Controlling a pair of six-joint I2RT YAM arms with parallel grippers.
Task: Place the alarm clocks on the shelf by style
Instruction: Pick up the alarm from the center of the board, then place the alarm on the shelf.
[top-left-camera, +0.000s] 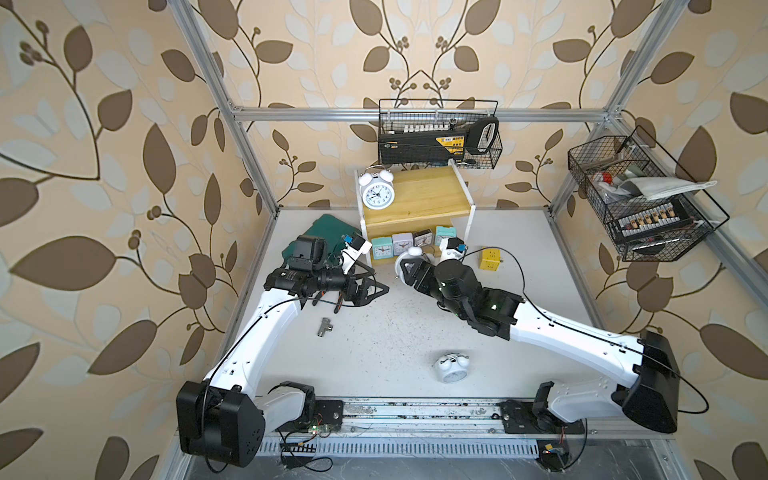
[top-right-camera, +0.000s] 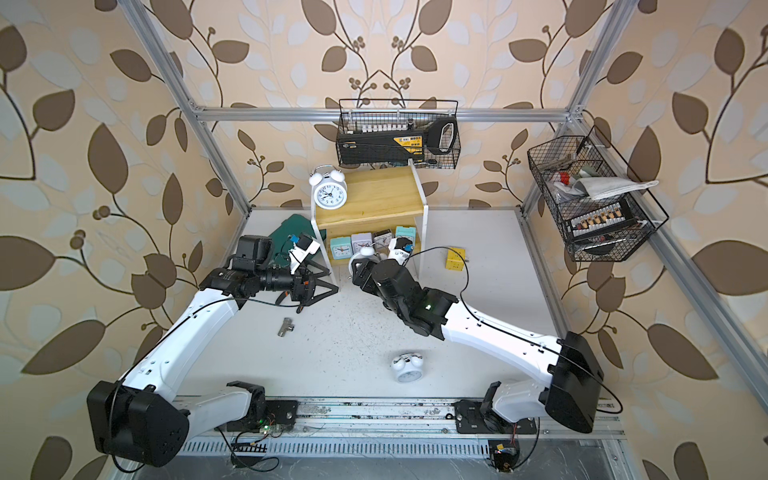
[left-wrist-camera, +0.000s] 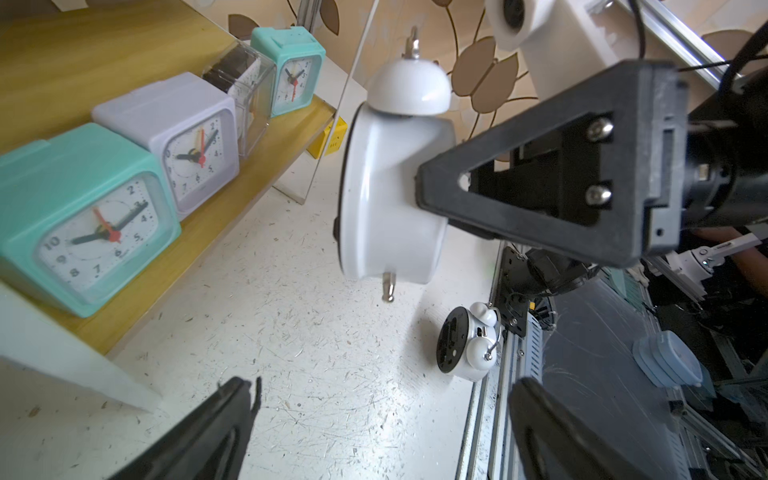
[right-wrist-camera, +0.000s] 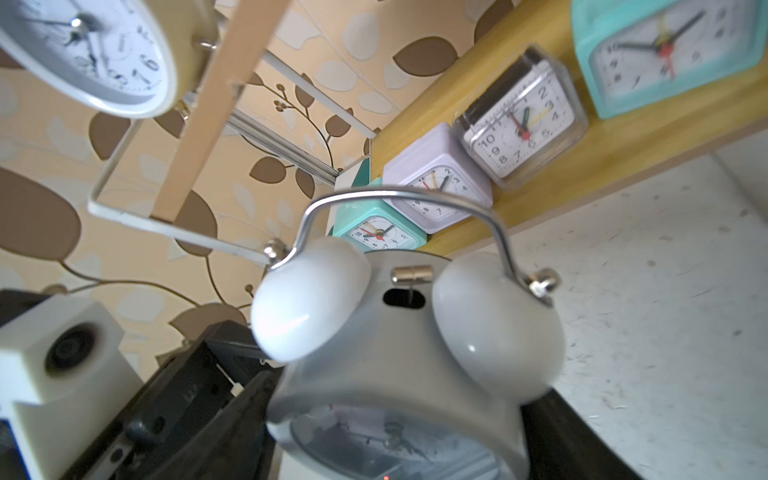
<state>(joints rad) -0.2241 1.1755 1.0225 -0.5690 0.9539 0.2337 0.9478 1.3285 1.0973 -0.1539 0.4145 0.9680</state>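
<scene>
The right tool (top-left-camera: 405, 268) is clamped across the round case of the held clock (left-wrist-camera: 386, 199), which hangs above the bench (top-left-camera: 374, 345) just in front of the shelf (top-left-camera: 424, 195), near its lower board. The left tool (top-left-camera: 374, 289) stands spread and empty beside it. Four square clocks (top-left-camera: 402, 242) line the lower board. One bell clock (top-left-camera: 377, 192) stands on the top board's left end. A third clock (top-left-camera: 451, 368) stands upright near the bench front.

Probable hazards:
- The smooth curved case may rotate or slip in the grip.
- A low lift would strike the top board's edge.
- A close set-down could topple the bell clock.
</scene>
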